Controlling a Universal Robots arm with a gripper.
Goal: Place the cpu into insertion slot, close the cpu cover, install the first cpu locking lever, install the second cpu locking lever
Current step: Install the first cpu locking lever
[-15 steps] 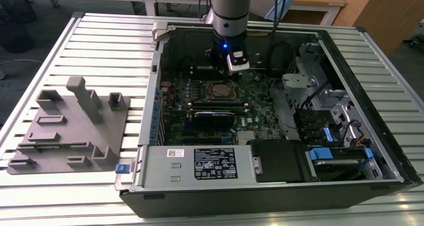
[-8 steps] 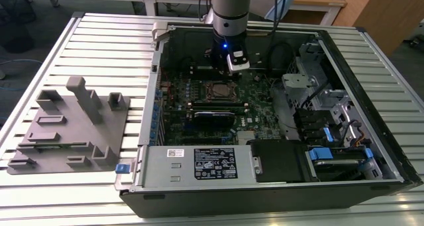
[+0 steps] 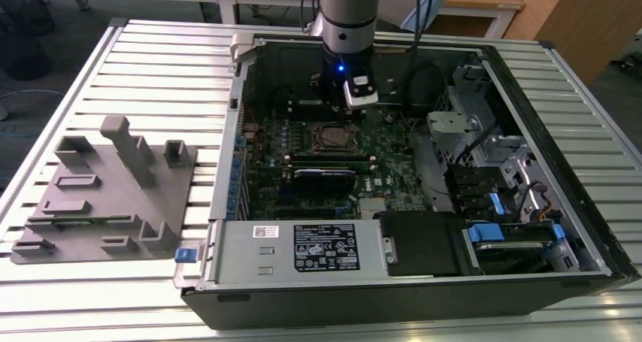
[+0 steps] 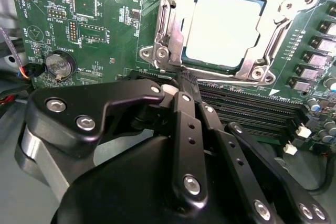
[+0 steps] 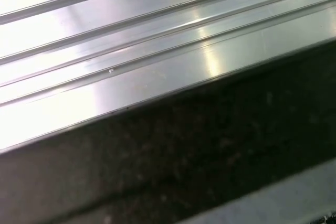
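The cpu (image 4: 223, 30) lies flat in the insertion slot (image 3: 331, 137), its silver face showing. The cpu cover (image 4: 169, 30), a silvery frame, lies down around it, and the chip shows through its window. Thin metal levers run along the frame's sides; I cannot tell whether they are latched. My gripper (image 4: 186, 85) is shut with nothing between its black fingers (image 4: 184, 129). Its tips sit just off the socket's edge, over the memory slots. In the exterior view the gripper (image 3: 339, 105) hangs inside the open case, just behind the socket.
Long black memory slots (image 4: 247, 108) run beside the socket, and a coin battery (image 4: 58, 65) sits on the green board. A power supply (image 3: 301, 248) and drive cages (image 3: 501, 169) fill the case. A grey fixture (image 3: 105, 195) lies on the slatted table (image 5: 131, 40).
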